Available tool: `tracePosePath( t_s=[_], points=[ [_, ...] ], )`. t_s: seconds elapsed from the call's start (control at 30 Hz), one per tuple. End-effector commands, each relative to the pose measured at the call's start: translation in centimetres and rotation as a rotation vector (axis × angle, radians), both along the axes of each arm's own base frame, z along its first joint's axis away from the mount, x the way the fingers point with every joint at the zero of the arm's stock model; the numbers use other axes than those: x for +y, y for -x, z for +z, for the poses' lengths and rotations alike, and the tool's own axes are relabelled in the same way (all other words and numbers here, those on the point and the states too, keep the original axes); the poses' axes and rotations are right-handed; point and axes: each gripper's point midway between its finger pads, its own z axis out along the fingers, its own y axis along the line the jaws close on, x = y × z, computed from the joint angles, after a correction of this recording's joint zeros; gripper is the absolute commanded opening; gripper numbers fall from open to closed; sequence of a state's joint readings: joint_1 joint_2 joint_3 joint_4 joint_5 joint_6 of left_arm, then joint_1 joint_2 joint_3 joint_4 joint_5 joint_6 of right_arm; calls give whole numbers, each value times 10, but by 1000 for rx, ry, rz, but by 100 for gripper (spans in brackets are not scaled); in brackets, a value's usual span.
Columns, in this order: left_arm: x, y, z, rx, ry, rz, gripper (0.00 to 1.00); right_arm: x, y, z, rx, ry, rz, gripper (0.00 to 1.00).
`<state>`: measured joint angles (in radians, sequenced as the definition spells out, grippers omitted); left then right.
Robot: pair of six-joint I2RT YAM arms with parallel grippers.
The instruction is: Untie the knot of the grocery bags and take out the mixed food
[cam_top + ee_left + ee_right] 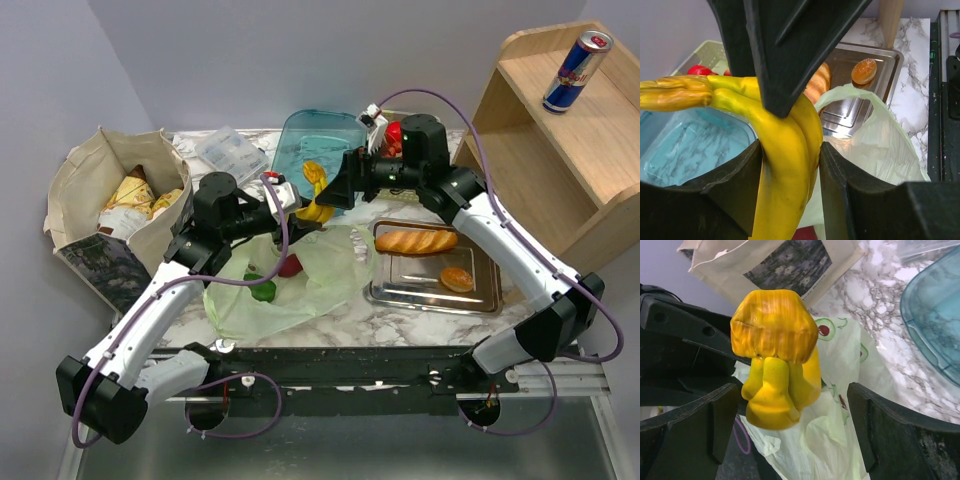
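A bunch of yellow bananas (785, 165) is clamped between my left gripper's (790, 150) two pads, held in the air over the pale green bag (300, 285). My right gripper (792, 395) stands open around the bananas' stem end (777, 360), its pads clear of them on both sides. From above, the two grippers meet at the bananas (317, 195), in front of the blue tub (320, 140). The green bag lies slack and open, with a green pepper (263, 291) and a red piece (290, 266) in it. No knot shows. The beige tote (110, 215) stands at the left.
A steel tray (430, 290) at the right holds a bread loaf (415, 240) and a bun (457, 278). The wooden shelf (560, 150) at the far right carries a drink can (575, 70). A clear lidded box (230, 150) lies at the back.
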<state>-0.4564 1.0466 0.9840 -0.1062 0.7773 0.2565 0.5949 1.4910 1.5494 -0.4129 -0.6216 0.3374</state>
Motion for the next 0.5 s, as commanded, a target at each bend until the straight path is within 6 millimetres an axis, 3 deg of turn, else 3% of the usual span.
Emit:
tracePosePath(
  t_s=[0.0,0.07,0.17,0.27,0.33,0.47],
  points=[
    [-5,0,27,-93,15,-15,6,21,10,23,-26,-83,32,96],
    [-6,1,27,-86,11,-17,6,29,15,20,-41,-77,51,91],
    [-6,4,28,-91,15,-25,8,33,15,14,-39,-65,51,74],
    [-4,8,25,-90,6,-27,17,29,6,11,-49,-44,-3,35],
    [0,12,21,-88,-6,-20,30,25,3,12,-70,-28,-29,20],
    [13,10,6,-42,-52,50,70,11,-12,16,-125,5,-100,6]
  ],
)
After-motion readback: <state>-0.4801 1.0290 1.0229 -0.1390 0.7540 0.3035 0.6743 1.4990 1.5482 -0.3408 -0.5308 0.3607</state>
